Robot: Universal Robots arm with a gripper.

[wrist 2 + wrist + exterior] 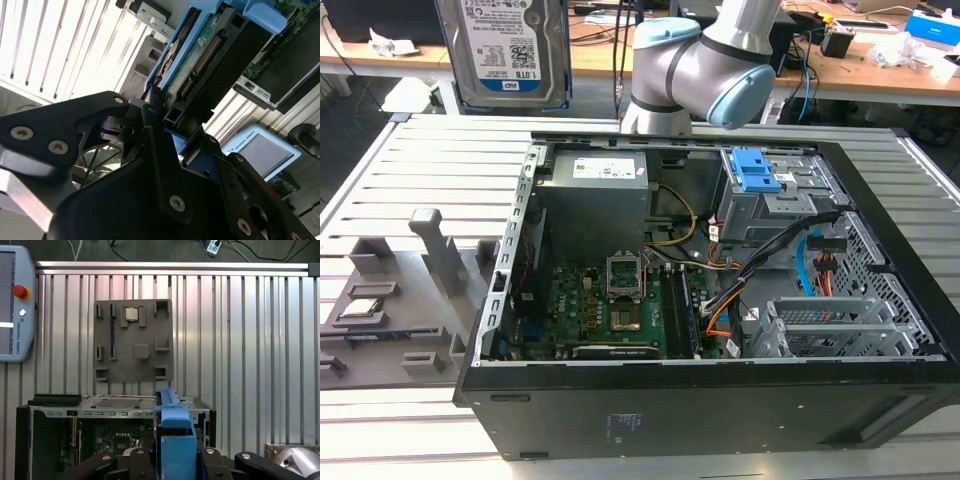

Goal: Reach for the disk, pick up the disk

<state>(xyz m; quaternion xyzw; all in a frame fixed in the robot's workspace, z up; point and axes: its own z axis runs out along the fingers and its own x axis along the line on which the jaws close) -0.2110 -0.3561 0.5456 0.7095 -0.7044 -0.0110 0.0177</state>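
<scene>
Disk (505, 50): held in the air in the exterior view, upright, label towards the camera, its top cut off by the picture's edge. Its green board side and blue frame are seen in the second wrist view (200, 55), and it is seen edge-on as a blue frame in the first wrist view (176, 437). What lies directly beneath it cannot be told.
Pincer (161, 107): pinched on one end of the disk. In the first wrist view (175, 462) black links are seen on both sides of the blue frame, and the fingertips are hidden.
Arm (705, 65): placed behind the case, cut off at the top.
Case (670, 410): opened, laid on its side. A board, cables and a blue latch (760, 170) are seen inside.
Fixture (440, 265): grey and slotted, set just beside the case at the exterior view's left.
Worktop (430, 160): made of slatted metal, with the case and fixture carried on it.
Pendant (15, 305): laid on the worktop, partly cut off.
</scene>
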